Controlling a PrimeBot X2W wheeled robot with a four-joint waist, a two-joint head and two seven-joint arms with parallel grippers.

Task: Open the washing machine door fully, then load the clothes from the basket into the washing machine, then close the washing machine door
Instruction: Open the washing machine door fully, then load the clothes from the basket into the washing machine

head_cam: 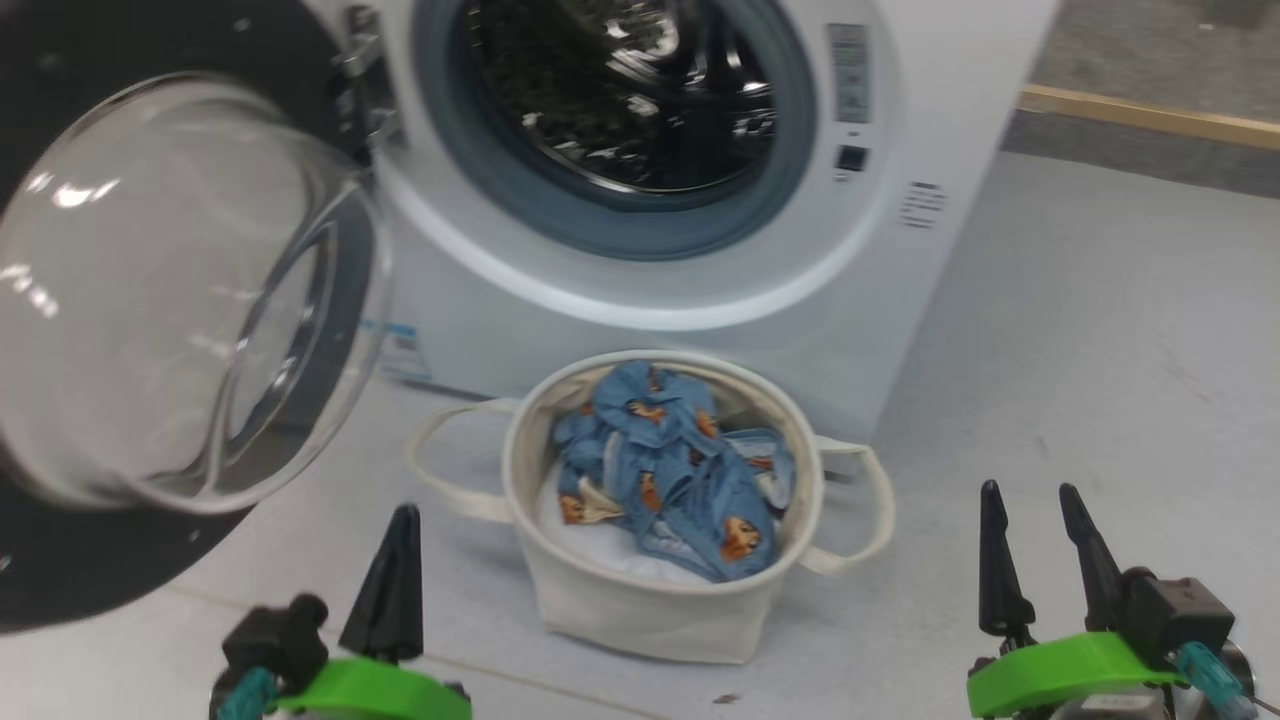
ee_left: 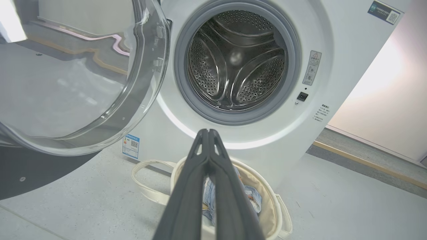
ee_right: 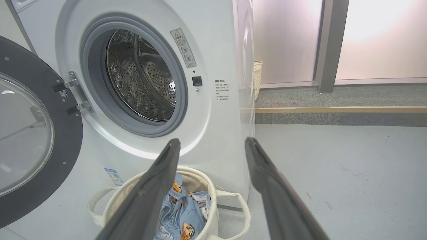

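The left tool point(head_cam: 405, 515) sits at the near edge of the floor point(head_cam: 1100, 350), its two dark fingers pressed together into one point and holding nothing. In the left wrist view this tool point(ee_left: 208, 131) points over the basket toward the machine's opening. The right tool point(head_cam: 1029, 492) sits at the near right with its fingers spread wide and nothing between them.

Between the two tools and a little farther out, the basket point(head_cam: 640, 610) stands upright on the floor, just in front of the washing machine point(head_cam: 700, 300) and below its opening. Whether it touches the machine cannot be told. Its two looped handles point(head_cam: 440, 480) stick out to the sides. The clothes point(head_cam: 660, 470), light blue with small orange-brown bears, lie heaped inside the basket on a white liner point(head_cam: 590, 545).

The washing machine door point(head_cam: 150, 300) hangs swung open on the machine's left side, its clear glass bowl bulging toward the camera. The grey-blue gasket point(head_cam: 790, 170) rings the steel drum point(head_cam: 640, 100). A blue label sticker point(ee_left: 130, 146) sits low on the front, near the door's lower rim. A kerb point(head_cam: 1150, 115) edges the floor at the far right, well apart from the basket.
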